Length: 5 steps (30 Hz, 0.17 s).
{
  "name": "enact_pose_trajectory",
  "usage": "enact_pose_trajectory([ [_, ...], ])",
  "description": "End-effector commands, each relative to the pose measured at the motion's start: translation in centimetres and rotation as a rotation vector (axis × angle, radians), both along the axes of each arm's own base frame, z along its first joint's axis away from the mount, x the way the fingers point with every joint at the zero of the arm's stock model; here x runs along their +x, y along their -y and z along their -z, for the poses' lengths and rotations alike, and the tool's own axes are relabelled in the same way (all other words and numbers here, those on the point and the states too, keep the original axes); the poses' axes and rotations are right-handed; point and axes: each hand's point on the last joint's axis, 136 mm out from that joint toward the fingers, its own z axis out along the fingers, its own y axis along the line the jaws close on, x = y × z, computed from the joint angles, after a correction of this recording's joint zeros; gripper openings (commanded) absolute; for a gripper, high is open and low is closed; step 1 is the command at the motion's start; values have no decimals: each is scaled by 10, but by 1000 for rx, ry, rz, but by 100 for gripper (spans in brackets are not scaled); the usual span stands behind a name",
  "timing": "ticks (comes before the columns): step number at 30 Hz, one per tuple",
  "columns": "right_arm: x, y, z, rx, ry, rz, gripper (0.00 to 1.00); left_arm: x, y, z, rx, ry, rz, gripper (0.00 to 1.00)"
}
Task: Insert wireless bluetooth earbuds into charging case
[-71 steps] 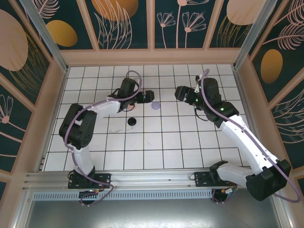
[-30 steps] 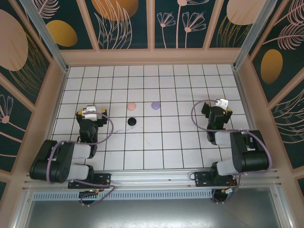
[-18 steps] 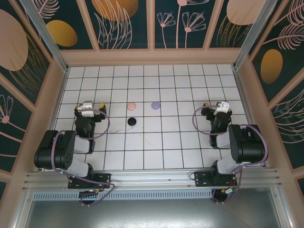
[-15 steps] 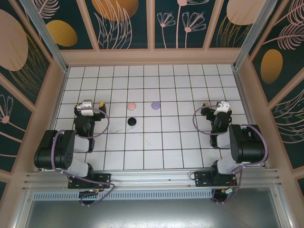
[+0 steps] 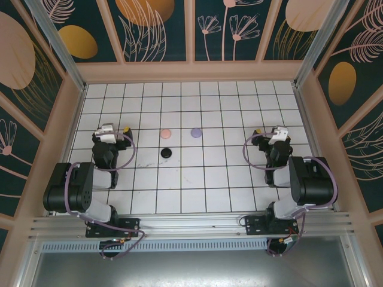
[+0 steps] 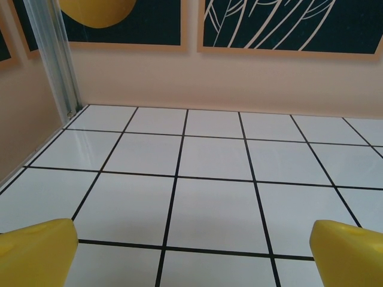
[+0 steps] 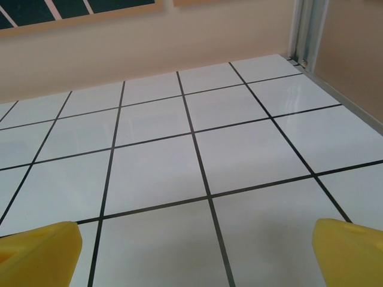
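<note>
Three round charging cases lie closed on the white tiled table: a pink case, a lilac case and a black case just in front of the pink one. The earbuds are out of view. My left gripper is folded back at the left side, well left of the cases, and stands open. My right gripper is folded back at the right side, also open. In the wrist views the left gripper and the right gripper show wide-apart yellow fingertips with bare tiles between them.
Beige walls with dark floral panels enclose the table on three sides. A metal post stands in the far left corner and another post in the far right corner. A metal rail runs along the near edge.
Both arms have pulled back from the cases at the table's middle and folded near their bases. Over the last half second they have barely shifted. The cases have not moved.
</note>
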Motion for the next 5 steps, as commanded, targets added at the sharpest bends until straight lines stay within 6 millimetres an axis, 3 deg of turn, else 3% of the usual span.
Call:
enact_pose_trajectory([
  [1, 8, 0, -15, -3, 51, -20, 99, 0, -2, -3, -18, 13, -7, 99],
  [5, 7, -5, -17, -1, 60, -45, 99, 0, -2, -3, -18, 15, -7, 99],
])
